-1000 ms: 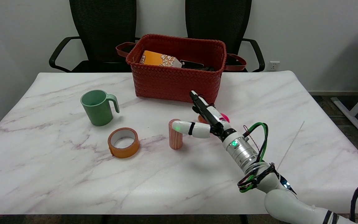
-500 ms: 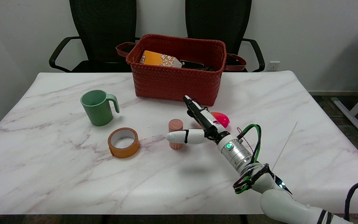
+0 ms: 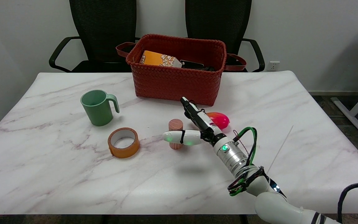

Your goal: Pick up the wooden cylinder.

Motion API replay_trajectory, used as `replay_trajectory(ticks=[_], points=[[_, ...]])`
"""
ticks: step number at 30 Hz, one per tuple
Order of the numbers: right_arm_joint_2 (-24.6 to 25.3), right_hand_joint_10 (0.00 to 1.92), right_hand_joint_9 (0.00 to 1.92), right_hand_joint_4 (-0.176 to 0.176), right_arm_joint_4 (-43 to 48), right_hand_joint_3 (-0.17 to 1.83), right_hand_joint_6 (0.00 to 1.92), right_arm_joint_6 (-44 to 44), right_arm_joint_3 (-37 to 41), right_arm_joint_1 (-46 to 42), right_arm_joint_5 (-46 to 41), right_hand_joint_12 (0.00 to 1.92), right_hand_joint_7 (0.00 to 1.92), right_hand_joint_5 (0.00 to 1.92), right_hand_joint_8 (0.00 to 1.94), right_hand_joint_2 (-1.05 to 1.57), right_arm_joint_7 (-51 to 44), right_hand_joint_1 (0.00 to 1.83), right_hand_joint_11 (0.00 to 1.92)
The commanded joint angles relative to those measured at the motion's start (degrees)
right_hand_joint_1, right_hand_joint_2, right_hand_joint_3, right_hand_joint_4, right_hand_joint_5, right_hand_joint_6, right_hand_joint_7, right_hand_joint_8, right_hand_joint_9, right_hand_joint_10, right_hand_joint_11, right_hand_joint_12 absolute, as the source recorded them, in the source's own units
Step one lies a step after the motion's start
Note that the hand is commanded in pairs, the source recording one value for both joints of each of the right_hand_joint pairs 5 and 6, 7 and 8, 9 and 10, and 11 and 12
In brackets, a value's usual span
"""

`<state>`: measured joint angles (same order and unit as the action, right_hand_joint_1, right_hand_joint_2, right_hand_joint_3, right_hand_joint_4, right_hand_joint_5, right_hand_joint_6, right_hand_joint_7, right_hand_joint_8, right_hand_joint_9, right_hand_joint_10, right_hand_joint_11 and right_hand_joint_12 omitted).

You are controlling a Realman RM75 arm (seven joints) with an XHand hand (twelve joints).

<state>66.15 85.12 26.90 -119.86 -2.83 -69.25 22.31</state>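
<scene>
change vs earlier: right hand [image 3: 194,126] had moved left and toward the near edge; its white digit crossed lower on the wooden cylinder [image 3: 175,124] than 1 s before, when it covered the top. Cylinder had not moved. More of the pink-red object [image 3: 219,120] was uncovered behind the hand.
right hand: fingers spread wide, holding nothing. White digit [image 3: 181,137] lay across the cylinder's front, lower half; black fingers [image 3: 189,109] pointed up and away behind and right of it. Contact with the cylinder: cannot tell.
wooden cylinder: upright on the tabletop [image 3: 57,174], mid-table, between the two parts of the hand; flat top visible.
basket [image 3: 176,79]: red woven, far centre of the tabletop, handles at both ends. Inside: an orange patterned box [image 3: 158,59] leaning at the left, a dark flat item [image 3: 192,64] to its right; the rest of the contents not readable.
mug [image 3: 98,107]: green, upright, left side, handle to the right; nothing seen inside.
tape roll [image 3: 123,142]: orange, lying flat, near the cylinder on its left, not touching.
pink-red object: on the tabletop just right of the hand, in front of the basket.
background: two black chairs [image 3: 103,31] behind the tabletop.
</scene>
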Motion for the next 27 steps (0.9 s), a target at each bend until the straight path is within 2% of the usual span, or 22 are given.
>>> replay_trajectory(ticks=[1, 17, 27], points=[[3.3, 0.0, 0.0, 0.0, -3.5, -0.12, 0.0, 5.5, -2.3, 1.3, 3.5, 0.13, 0.0, 0.0, 0.0, 0.54, 6.7, 0.83, 0.13], [8.3, 0.0, 0.0, 0.0, -10.0, -0.11, 0.0, 7.5, -3.7, 3.3, 6.2, 0.13, 0.0, 0.0, 0.0, 0.6, 9.8, 0.8, 0.13], [8.6, 0.0, 0.0, 0.0, -13.9, -0.11, 0.0, 12.0, -5.2, 4.9, 6.3, 0.13, 0.0, 0.0, 0.0, 0.61, 12.2, 0.79, 0.13]])
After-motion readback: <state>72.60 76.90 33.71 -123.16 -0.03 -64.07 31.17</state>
